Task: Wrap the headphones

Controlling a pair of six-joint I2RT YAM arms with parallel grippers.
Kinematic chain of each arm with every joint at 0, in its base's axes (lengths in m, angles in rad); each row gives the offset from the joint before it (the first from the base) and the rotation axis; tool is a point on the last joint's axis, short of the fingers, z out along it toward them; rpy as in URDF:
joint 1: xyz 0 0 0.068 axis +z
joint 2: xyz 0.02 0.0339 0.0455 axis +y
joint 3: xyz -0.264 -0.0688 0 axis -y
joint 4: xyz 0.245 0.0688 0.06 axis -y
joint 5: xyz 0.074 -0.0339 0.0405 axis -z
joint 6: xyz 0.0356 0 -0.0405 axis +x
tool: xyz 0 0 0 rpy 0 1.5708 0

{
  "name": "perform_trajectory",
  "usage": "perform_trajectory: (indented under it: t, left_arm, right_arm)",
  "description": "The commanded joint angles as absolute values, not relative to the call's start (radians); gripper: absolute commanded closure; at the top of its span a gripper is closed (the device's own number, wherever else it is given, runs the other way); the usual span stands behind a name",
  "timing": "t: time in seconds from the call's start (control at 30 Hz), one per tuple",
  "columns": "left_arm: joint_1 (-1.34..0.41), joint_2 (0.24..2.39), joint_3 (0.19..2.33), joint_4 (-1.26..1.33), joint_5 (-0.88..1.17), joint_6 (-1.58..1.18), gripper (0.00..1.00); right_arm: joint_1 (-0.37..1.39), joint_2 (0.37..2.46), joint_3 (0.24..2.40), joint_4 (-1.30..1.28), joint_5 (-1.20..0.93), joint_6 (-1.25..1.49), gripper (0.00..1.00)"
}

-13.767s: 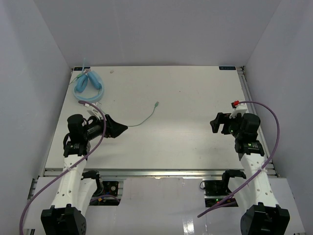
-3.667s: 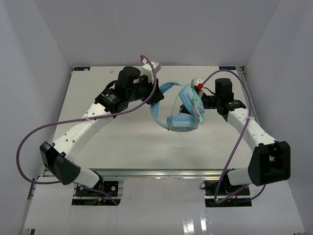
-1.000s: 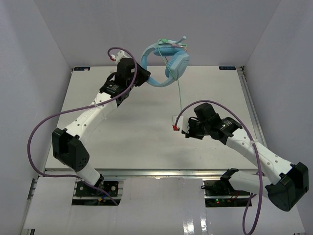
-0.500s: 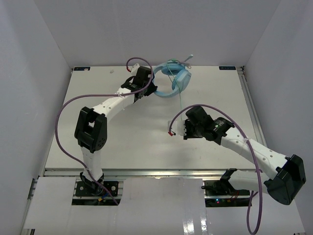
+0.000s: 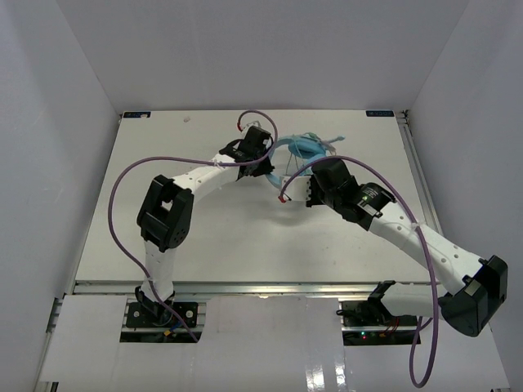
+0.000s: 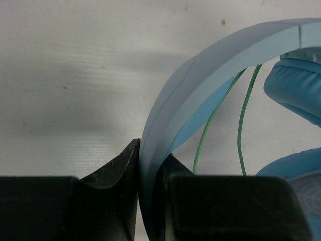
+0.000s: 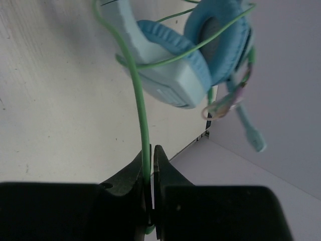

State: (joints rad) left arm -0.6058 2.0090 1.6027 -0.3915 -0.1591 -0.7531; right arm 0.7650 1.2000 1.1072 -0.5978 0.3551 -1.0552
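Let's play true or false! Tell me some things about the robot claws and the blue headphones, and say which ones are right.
1. The left claw is pinching the headphones by the band. True.
2. The right claw holds nothing. False: it is shut on the green cord.
3. The headphones are red. False: they are light blue.
4. The green cord crosses over an ear cup. True.
5. The headphones are close to the robot's bases. False: they are toward the far side of the table.
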Motion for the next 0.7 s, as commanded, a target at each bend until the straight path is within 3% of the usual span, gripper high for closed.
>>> perform_trajectory:
  t: [0.0,0.3,0.67]
  left_arm:
    - [-0.646,2.007,1.59,-0.36,-0.014,-0.669,1.0]
    - [-0.666,1.917,1.494,-0.406,0.023,-0.569,1.0]
    - [-0.684,1.74,1.401,-0.411,0.039,-0.415,1.0]
  right_arm:
    - [0.761,1.216,1.129,-0.53,0.417,-1.164,0.92]
    - [0.723,1.221,1.077,-0.477,0.427,-1.224,0.92]
    - [0.567,1.195,1.058,-0.414,0.186,-1.333,0.92]
